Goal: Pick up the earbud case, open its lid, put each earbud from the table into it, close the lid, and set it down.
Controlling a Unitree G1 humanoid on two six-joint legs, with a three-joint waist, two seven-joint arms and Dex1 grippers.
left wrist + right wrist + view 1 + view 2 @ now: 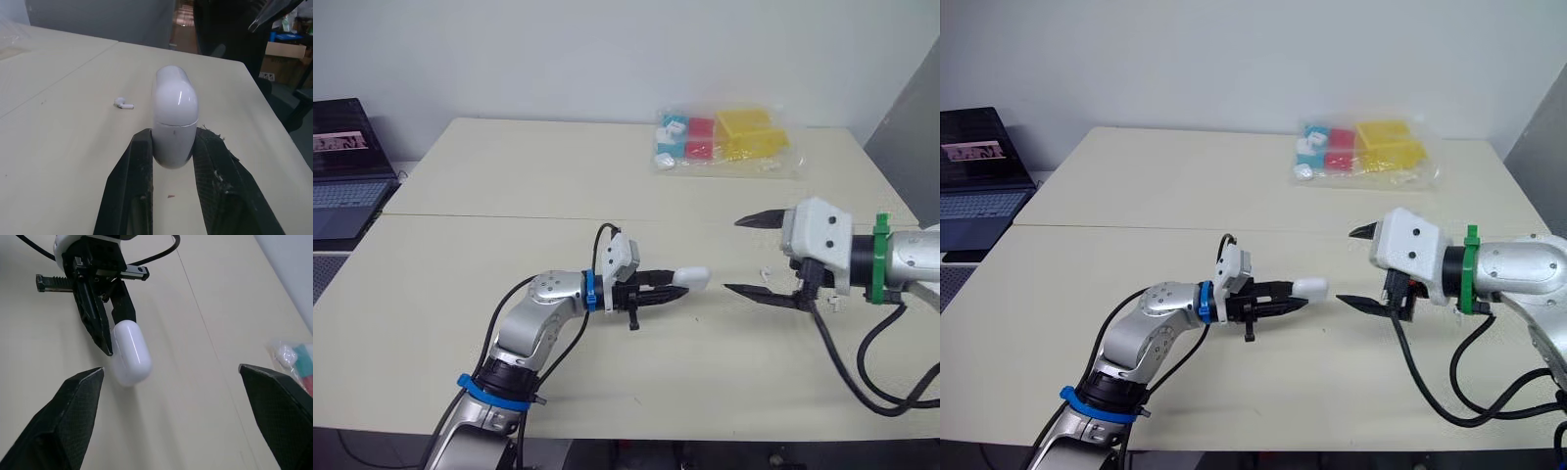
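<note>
The left tool [677,283] is clamped on the base of the earbud case [693,277], well off the table [509,196], lid shut; the right tool [732,256] stands wide apart just beside it; prying the lid could lever the case out of that shallow grip; one earbud [124,103] lies near.

A pale cream table [509,176] with a thin seam [509,215] running across it. At its far edge lies a clear plastic bag [729,140] of blocks: yellow, red, teal and white. Well apart from the bag, across the seam, one small white earbud [123,103] lies on the bare top.
</note>
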